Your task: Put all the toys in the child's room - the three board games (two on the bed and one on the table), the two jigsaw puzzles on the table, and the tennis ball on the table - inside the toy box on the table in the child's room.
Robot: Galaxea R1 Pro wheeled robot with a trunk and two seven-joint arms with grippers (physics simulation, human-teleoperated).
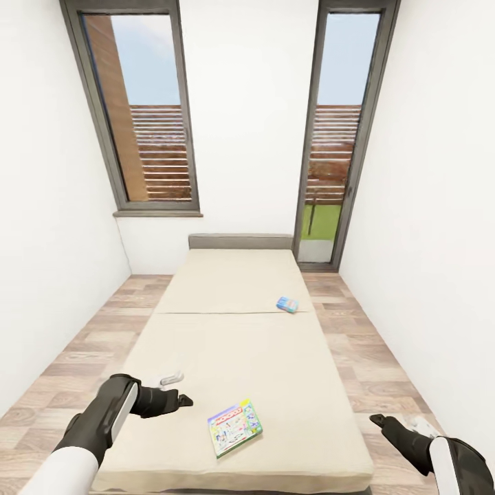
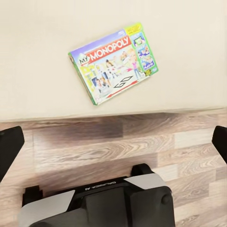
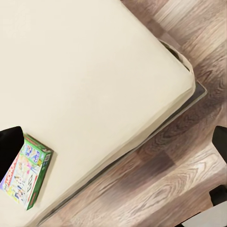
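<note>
Bed (image 1: 234,344): Monopoly box (image 1: 235,427) near foot edge, title legible in left wrist view; blue box (image 1: 287,304) near right edge. Left hand (image 1: 180,399) and right hand (image 1: 377,419) released, empty.

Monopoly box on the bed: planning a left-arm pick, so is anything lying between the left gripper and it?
Nothing visible does. The Monopoly box lies flat near the foot of the bed, with bare mattress between it and the open left gripper.

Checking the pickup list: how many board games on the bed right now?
2. A Monopoly box lies near the foot of the bed, between both arms; a small blue box lies mid-bed by its right edge.
</note>
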